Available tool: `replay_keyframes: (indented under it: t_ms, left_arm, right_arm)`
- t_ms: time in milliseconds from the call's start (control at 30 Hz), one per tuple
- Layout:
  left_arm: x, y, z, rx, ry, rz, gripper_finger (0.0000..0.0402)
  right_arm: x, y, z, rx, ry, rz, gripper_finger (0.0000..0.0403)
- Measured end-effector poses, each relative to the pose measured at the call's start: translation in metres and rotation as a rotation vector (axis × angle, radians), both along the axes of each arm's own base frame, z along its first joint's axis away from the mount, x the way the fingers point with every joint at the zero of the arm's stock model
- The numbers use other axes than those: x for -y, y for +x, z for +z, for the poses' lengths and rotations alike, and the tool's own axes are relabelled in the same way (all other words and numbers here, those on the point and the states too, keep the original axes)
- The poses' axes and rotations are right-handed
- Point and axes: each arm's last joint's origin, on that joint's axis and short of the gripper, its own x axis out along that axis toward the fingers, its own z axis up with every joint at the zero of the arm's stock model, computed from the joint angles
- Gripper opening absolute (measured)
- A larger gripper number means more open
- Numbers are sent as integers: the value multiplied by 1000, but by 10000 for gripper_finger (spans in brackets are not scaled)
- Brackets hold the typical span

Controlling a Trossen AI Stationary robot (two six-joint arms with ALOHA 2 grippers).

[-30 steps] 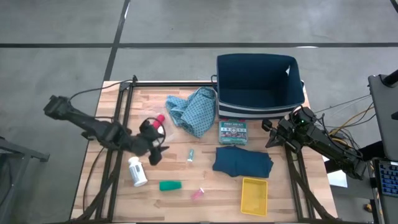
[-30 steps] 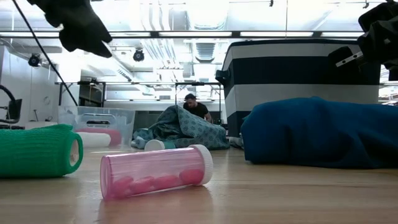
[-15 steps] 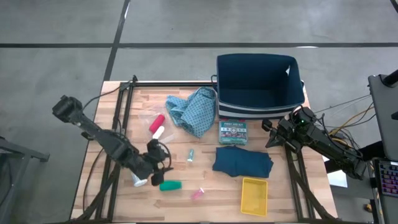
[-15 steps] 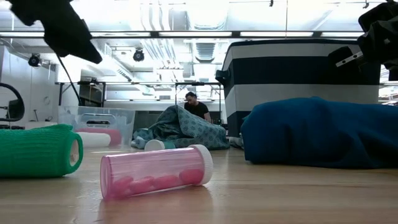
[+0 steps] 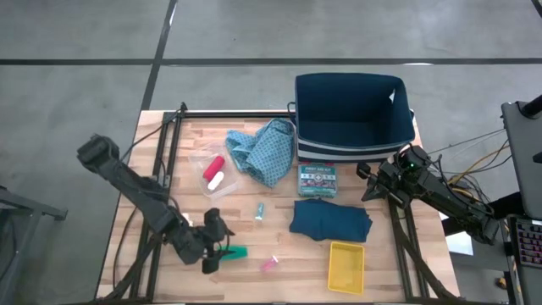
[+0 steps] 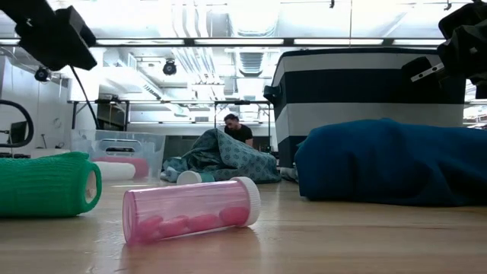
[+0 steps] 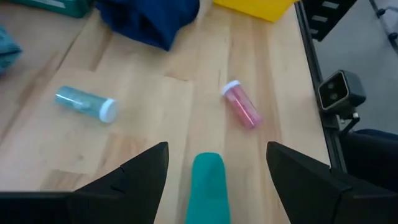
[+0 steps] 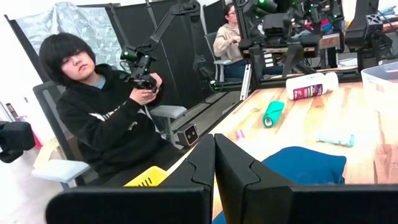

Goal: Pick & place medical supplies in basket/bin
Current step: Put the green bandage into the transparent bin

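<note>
My left gripper [image 5: 222, 251] is open and hovers near the table's near edge, over the green cylinder [image 7: 208, 186]. Its fingers stand above the cylinder without touching it. In the low view the gripper [image 6: 53, 34] is well above the cylinder [image 6: 46, 183], which lies on its side. The arm hides the white pill bottle [image 8: 311, 84] in the high view. Red and white cylinders [image 5: 213, 170] lie in a clear box. The light-blue patterned cloth [image 5: 262, 149] lies in a heap and the dark teal cloth [image 5: 330, 220] lies folded. My right gripper [image 5: 373, 182] is shut and waits beside the basket [image 5: 351, 135].
A pink tube [image 5: 269, 265] and a small teal tube [image 5: 260, 211] lie near the green cylinder. A yellow tray [image 5: 345, 264] and a green box [image 5: 318, 178] sit by the teal cloth. The dark blue basket stands at the far edge. A seated person [image 8: 106, 118] is beyond the table.
My left gripper has swung from beside the red and white cylinders toward the table's near edge. It passed over the white pill bottle and now stands over the green cylinder. Nothing on the table has moved.
</note>
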Motion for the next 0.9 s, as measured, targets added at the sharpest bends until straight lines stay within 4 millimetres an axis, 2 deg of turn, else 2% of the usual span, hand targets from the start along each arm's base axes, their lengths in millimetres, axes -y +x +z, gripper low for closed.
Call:
replay_keyframes:
  t_ms: [600,900]
  left_arm:
    - [31,10,-38,7,3,-41,281]
    - [37,10,-57,-46,-7,-3,281]
  right_arm:
    - [0,0,0,0,0,0,8]
    - [0,0,0,0,0,0,8]
